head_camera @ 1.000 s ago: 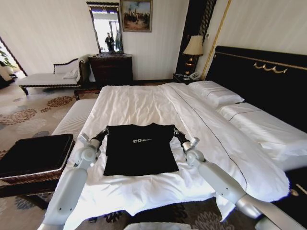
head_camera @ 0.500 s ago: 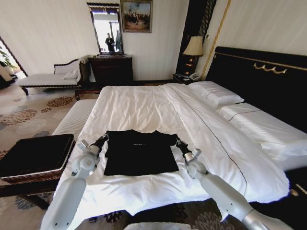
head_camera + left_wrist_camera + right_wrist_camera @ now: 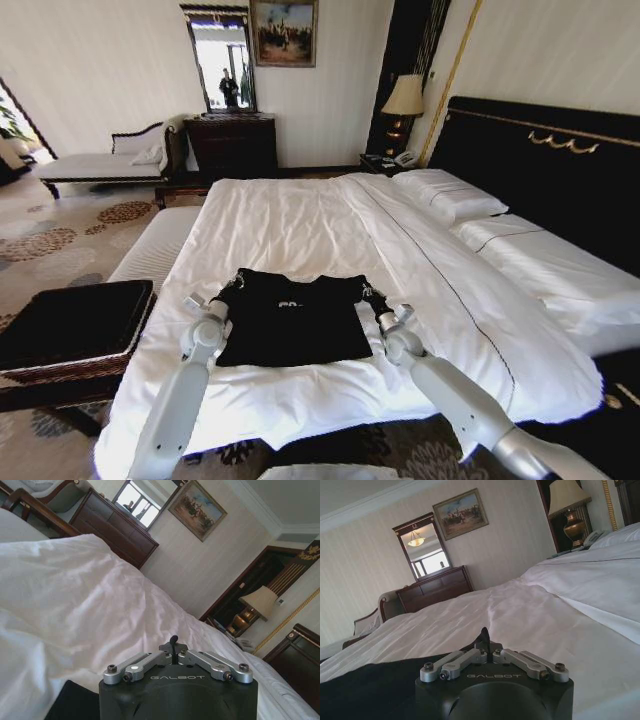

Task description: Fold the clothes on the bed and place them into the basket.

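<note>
Here, the bed (image 3: 300,225) w/ white sheets takes up most of the head view, black headboard (image 3: 540,165) on the robot's right. Basket (image 3: 70,325) sits off the bed's left side, lined w/ black fabric. Black T-shirt (image 3: 293,318) lies on the near part of the bed, top edge held up off the bed, white lettering partly hidden. Left gripper (image 3: 236,283) is pinched shut on the shirt's left top corner, right gripper (image 3: 365,294) likewise closed on the right top corner; both wrist views show the fingers drawn together.
</note>
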`<state>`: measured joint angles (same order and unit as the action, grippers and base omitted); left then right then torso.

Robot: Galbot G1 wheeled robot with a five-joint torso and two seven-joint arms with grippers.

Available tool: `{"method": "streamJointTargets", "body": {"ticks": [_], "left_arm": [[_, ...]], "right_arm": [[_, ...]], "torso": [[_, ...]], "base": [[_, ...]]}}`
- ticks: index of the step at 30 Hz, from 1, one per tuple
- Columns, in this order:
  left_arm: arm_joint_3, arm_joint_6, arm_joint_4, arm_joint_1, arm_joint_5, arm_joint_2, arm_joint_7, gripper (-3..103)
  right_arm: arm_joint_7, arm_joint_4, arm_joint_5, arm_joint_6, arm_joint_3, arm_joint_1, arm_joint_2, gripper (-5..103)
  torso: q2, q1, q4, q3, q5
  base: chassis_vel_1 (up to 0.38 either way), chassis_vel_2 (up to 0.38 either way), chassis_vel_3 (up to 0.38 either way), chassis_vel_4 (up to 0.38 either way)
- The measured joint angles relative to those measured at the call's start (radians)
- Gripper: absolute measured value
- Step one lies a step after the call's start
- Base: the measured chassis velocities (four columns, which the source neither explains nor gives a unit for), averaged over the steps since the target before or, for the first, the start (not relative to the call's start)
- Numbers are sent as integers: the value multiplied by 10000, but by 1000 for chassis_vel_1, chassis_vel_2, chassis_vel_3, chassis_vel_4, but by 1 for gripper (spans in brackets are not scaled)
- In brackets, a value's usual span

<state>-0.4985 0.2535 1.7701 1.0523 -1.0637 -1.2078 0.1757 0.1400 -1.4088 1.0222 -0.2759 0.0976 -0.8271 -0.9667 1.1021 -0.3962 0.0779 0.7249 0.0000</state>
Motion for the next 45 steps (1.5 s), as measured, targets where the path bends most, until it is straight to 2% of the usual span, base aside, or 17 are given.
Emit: {"method": "streamJointTargets", "body": {"ticks": [5,11,16,23,31,34,35,36,39,45], "left_arm": [[-262,570,785,1169,860,479,279,0],[-441,803,1206,2218,1432,287,421,0],[-643,1075,1146,3090,2270,69,634,0],[-775,1786,1405,3661,2557,121,803,0],[-870,1984,1635,3938,2739,124,880,0],[-1191,2227,2302,4431,2696,70,913,0],[-1341,2252,2523,4624,2680,54,926,0],[-1341,2252,2523,4624,2680,54,926,0],[-1655,2237,2950,5139,2664,14,910,0],[-1629,1568,2569,5053,2800,-78,798,0]], "right_arm": [[245,-304,-188,-101,22,-526,93,0],[663,-418,-412,-162,9,-1096,94,0],[798,-556,-759,-162,-23,-1690,122,0],[954,-788,-969,-174,-68,-2034,207,0],[978,-965,-1310,-173,-232,-2276,221,0],[943,-961,-1467,-241,-387,-2379,178,-3],[946,-936,-1497,-292,-436,-2403,164,2],[946,-936,-1497,-292,-436,-2403,164,2],[936,-799,-1627,-441,-501,-2440,91,16],[926,-693,-1708,-465,-484,-2402,-4,25]], "torso": [[0,1,-3,-1,-1],[1,3,1,-3,0],[1,3,-1,-2,-3],[1,2,-1,-2,0],[1,2,0,-1,-2],[1,1,0,0,-1],[1,1,1,-1,0],[1,1,1,-1,0],[2,2,-2,-1,1],[1,1,1,-1,-2]], "base": [[0,0,0,0],[0,0,0,0],[0,0,0,0],[0,0,0,0],[0,0,0,0],[0,0,0,0],[0,0,0,0],[0,0,0,0],[0,0,0,0],[0,0,0,0]]}}
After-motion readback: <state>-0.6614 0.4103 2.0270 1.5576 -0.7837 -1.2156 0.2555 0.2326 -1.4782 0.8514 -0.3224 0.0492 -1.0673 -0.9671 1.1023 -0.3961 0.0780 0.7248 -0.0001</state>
